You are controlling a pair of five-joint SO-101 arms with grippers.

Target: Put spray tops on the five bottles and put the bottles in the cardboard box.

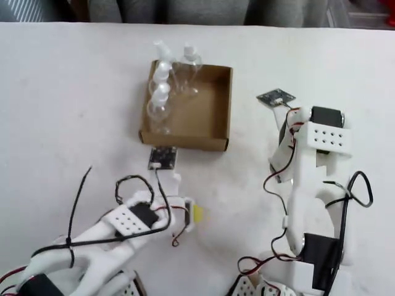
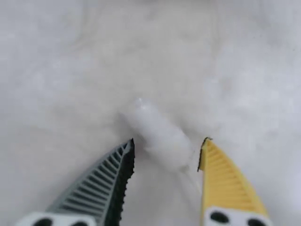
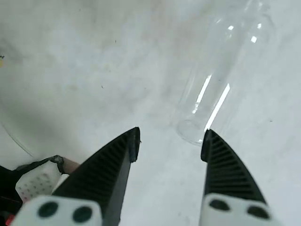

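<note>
Clear, smooth plastic, a bottle (image 3: 221,70) lies on its side on the white table, just ahead of the right gripper (image 3: 171,136), whose ribbed black jaws are spread and empty. Round and slick, it may roll away if one pad touches first. The left gripper (image 2: 168,141), also spread, straddles a small white spray top (image 2: 157,132), which is easily nudged aside. Capped bottles (image 1: 162,92) stand at the left of the far cardboard box (image 1: 229,105).
</note>
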